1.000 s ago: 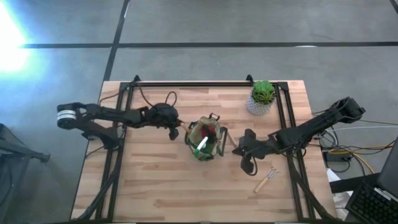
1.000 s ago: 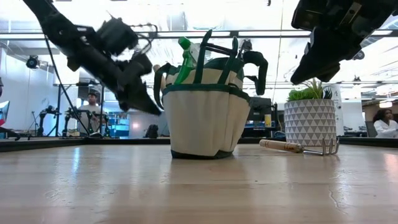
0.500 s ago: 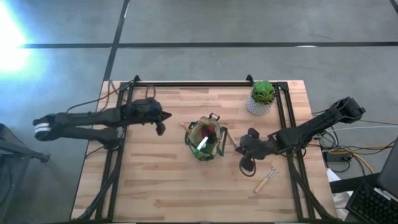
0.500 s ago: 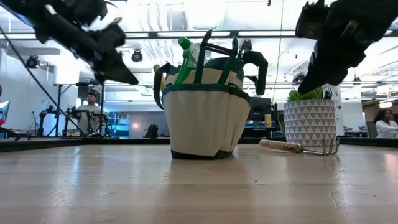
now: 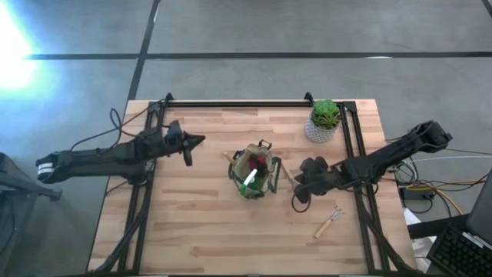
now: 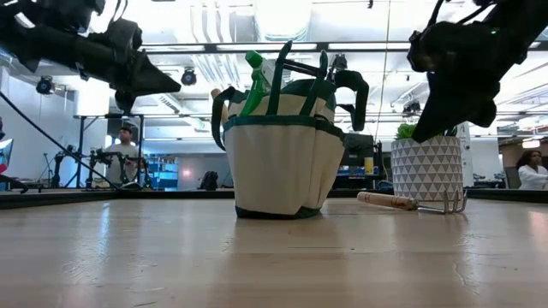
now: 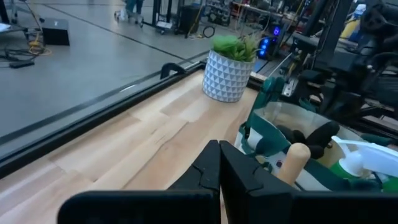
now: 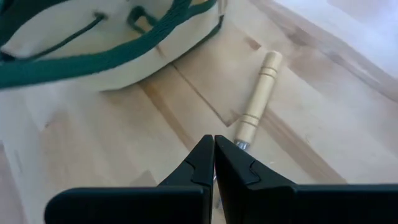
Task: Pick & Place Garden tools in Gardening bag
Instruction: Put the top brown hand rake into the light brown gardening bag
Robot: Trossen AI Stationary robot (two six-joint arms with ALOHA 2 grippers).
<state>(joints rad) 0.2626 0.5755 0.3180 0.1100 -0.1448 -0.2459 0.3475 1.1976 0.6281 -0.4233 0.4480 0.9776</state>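
The beige gardening bag (image 5: 254, 173) with green trim stands on its base mid-table (image 6: 282, 162). A green spray bottle (image 6: 257, 81), dark tools and a wooden handle (image 7: 292, 163) stick out of its top. A wooden-handled hand fork (image 5: 329, 222) lies flat on the table right of the bag (image 6: 411, 203). Another wooden-handled tool (image 8: 255, 99) lies on the table beside the bag. My left gripper (image 5: 187, 154) is shut and empty, raised left of the bag. My right gripper (image 5: 296, 204) is shut and empty, above the table right of the bag and just over that tool's metal neck.
A green plant in a white patterned pot (image 5: 324, 121) stands at the far right corner. Black frame rails (image 5: 231, 104) run along the far edge and down both sides. Bare wood lies in front of the bag. People show in the room beyond.
My left gripper has drawn back from the bag toward the table's left edge, risen, and tipped from slanting down to nearly level, staying shut. My right gripper has come down a little and shifted slightly toward the table's far edge. The bag and the tools have kept still.
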